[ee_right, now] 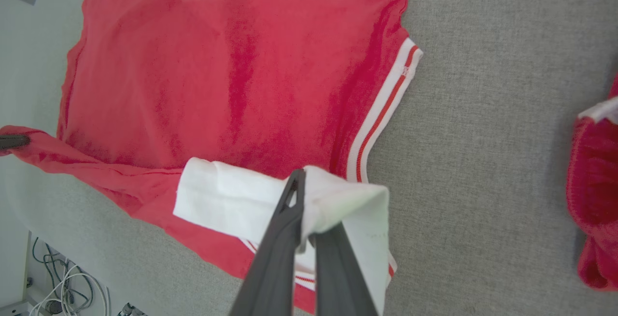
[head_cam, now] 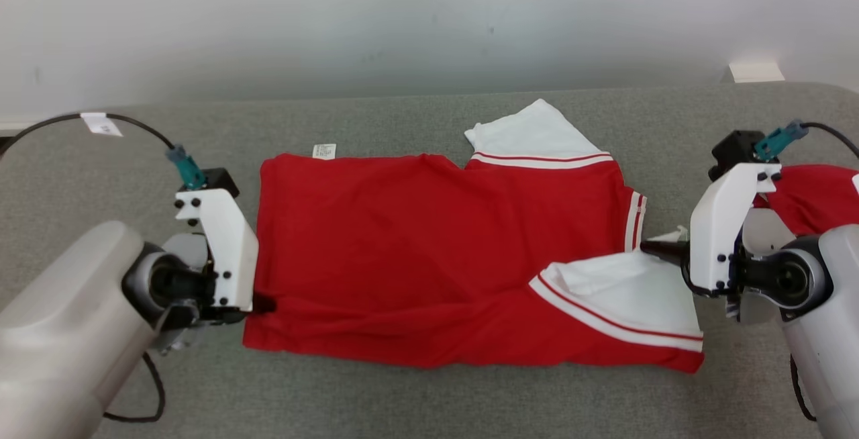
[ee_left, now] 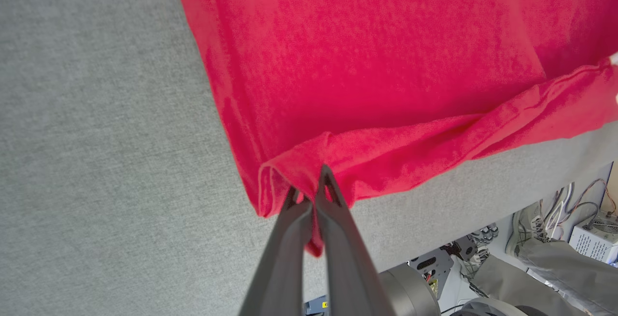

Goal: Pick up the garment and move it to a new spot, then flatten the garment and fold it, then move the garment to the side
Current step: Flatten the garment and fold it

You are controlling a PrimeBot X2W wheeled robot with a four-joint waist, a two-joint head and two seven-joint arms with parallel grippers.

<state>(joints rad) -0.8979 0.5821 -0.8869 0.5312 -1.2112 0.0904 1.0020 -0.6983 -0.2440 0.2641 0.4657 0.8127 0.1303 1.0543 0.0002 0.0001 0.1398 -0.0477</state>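
Red garment (head_cam: 436,251) lies spread mid grey table (head_cam: 402,405), left gripper (ee_left: 309,185) pinched on its hem corner (ee_left: 270,180), right gripper (ee_right: 303,209) pinched on white sleeve (ee_right: 227,200); near edge is already folded over, open both and let go.

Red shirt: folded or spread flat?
Mostly spread. The red shirt lies open on the table; only its near edge is turned over, pinched by the left gripper and right gripper.
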